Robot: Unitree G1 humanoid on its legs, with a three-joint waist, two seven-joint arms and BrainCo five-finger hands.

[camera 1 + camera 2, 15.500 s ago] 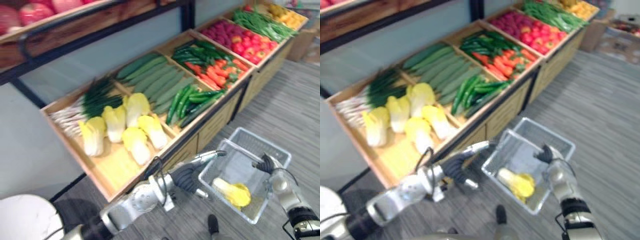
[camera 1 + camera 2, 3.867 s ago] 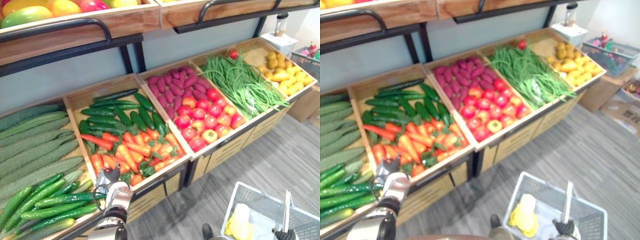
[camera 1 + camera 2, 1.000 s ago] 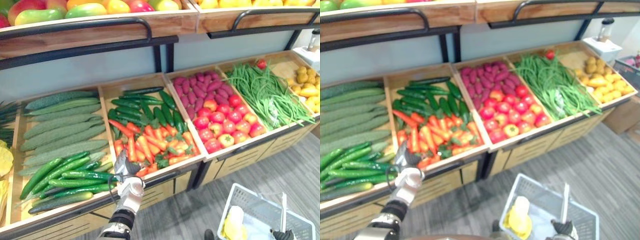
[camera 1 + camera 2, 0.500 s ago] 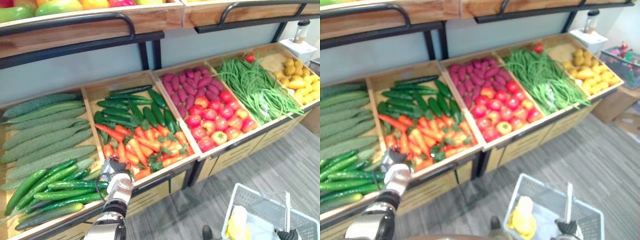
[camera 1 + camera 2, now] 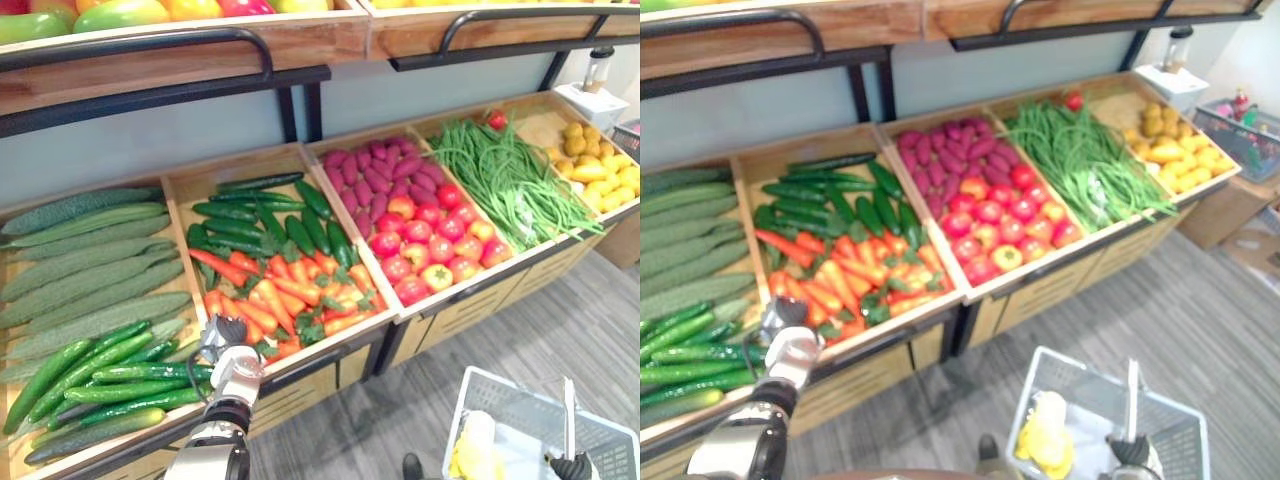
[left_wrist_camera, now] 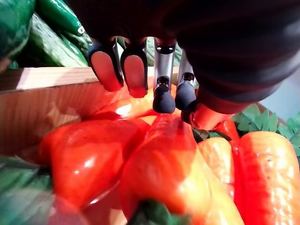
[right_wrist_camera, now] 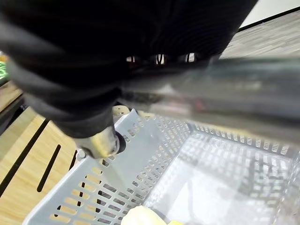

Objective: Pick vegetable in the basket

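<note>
A: Left hand [image 5: 222, 345]?
B: Still poised over front carrots [image 5: 285, 300], barely moved this past second; fingers [image 6: 134, 70] nearly closed, nothing gripped.
A: Basket [image 5: 520, 400]?
B: Lower right, cabbage [image 5: 477, 452] inside; right hand [image 5: 572, 467] clenched round handle [image 5: 568, 415]. Pick pending.

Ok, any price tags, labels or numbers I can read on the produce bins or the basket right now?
None can be read in any view.
Wooden bins: no tags, signs or numbers show on their walls or front edges.
Grey basket: plain mesh, no label visible.
Bottle at the far right end of the stand: too small to tell whether it carries any print.
</note>
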